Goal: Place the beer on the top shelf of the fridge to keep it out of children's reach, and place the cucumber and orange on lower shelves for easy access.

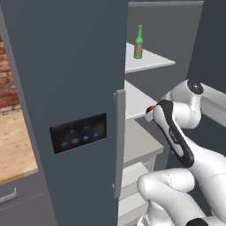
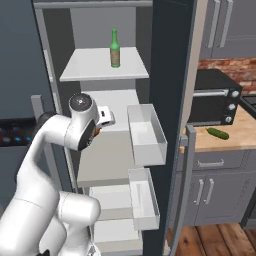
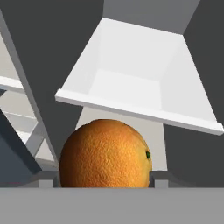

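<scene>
Even, soft rendered light; shadows faint, perhaps none.

The bottom of the orange [image 3: 105, 153] is cut off in the hand view, and it is mostly hidden behind the arm elsewhere.

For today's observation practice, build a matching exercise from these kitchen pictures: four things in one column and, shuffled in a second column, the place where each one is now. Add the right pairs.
Column one:
1. beer
2. cucumber
3. orange
4. countertop oven

Column two:
A. between the fingertips of the pincer
B. standing upright on the top shelf of the fridge
C. lying on the wooden counter, in front of the oven
D. on the counter, against the brick wall

Pairs: 1-B, 2-C, 3-A, 4-D
</scene>
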### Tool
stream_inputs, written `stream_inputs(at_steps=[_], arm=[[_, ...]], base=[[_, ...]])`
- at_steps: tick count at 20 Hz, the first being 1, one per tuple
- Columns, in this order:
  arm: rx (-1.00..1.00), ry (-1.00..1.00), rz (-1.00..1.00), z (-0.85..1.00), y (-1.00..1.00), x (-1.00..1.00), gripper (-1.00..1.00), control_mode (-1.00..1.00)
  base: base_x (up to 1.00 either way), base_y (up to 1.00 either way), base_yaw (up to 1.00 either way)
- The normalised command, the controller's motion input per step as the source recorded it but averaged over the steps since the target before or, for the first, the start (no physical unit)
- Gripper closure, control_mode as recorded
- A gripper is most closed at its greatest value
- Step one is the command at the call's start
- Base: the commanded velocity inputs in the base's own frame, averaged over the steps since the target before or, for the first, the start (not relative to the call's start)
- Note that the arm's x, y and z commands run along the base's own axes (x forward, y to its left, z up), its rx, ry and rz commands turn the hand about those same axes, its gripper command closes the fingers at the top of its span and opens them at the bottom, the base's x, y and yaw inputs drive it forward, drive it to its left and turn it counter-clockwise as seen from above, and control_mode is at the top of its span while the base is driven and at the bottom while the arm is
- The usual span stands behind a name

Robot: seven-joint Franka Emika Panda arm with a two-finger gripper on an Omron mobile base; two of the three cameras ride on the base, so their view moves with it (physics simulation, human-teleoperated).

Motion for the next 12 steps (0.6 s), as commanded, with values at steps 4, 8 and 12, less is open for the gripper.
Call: stream_inputs(at_steps=[4,8,12], arm=[[0.02,0.0,0.04,-0.12,-0.11,0.49,1.0,-1.0],[0.01,0.0,0.04,-0.12,-0.11,0.53,1.0,-1.0],[0.0,0.0,0.03,-0.19,-0.06,0.56,1.0,-1.0]], base=[[0.0,0.0,0.0],[0.0,0.0,0.0],[0.0,0.0,0.0]])
